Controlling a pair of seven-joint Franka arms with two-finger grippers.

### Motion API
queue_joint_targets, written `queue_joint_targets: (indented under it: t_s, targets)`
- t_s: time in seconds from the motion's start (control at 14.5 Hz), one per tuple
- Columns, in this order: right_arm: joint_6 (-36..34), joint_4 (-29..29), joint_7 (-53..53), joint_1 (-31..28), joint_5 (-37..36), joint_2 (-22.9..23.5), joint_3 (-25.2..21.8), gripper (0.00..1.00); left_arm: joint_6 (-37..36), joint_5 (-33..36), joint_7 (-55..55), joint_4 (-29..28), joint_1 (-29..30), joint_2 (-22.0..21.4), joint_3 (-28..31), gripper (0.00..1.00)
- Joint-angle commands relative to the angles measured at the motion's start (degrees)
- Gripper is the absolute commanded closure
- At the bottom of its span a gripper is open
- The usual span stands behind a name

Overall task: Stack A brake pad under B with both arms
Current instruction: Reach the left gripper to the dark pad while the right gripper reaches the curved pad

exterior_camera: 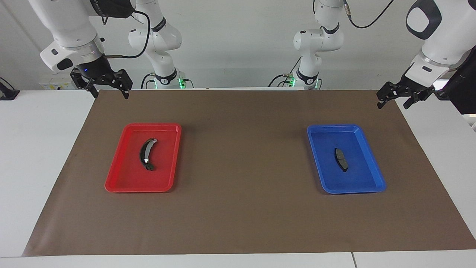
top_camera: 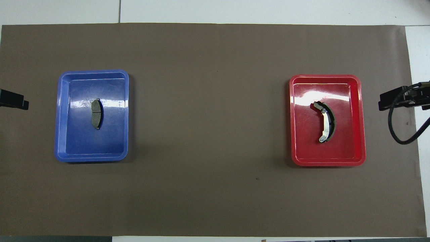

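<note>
Now saw A brake pad (exterior_camera: 341,159) in blue tray (exterior_camera: 372,175), B (exterior_camera: 147,154) in red tray (exterior_camera: 122,178), both long-ways toward robots. Saw left gripper (exterior_camera: 393,99) and right gripper (exterior_camera: 108,89) hanging open, empty, near brown mat's short edges.

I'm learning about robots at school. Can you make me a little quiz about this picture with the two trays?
1. True or false: the small grey brake pad lies in the blue tray.
2. What lies in the red tray?
3. Is either gripper holding anything: yes or no?

Key:
1. True.
2. The long curved brake piece with the silvery band.
3. No: the left gripper and the right gripper both hang open and empty above the table's edges.
</note>
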Motion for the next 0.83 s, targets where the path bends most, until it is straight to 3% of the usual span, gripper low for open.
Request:
queue_joint_targets:
  t_s: [0.0, 0.41, 0.62, 0.76]
  targets:
    - [1.37, -1.44, -1.57, -1.06, 1.27, -0.69, -0.03, 0.00, 8.76, 0.43, -4.80, -10.01, -2.67, -2.82, -0.42, 0.07]
    - [3.40, -3.64, -1.57, -1.06, 1.27, -1.66, -0.03, 0.00, 34.50, 0.43, -7.70, -27.85, -5.24, 0.25, -0.42, 0.03]
    - [5.84, -6.26, -1.65, -0.97, 1.18, -2.53, 0.06, 0.00, 41.29, 0.43, -9.02, -28.93, -5.32, 5.95, -0.42, 0.03]
    - [12.06, -13.36, -2.09, -0.62, 1.27, -4.81, 0.14, 0.00, 45.95, 0.43, -11.83, -30.50, -5.85, 8.07, -0.42, 0.03]
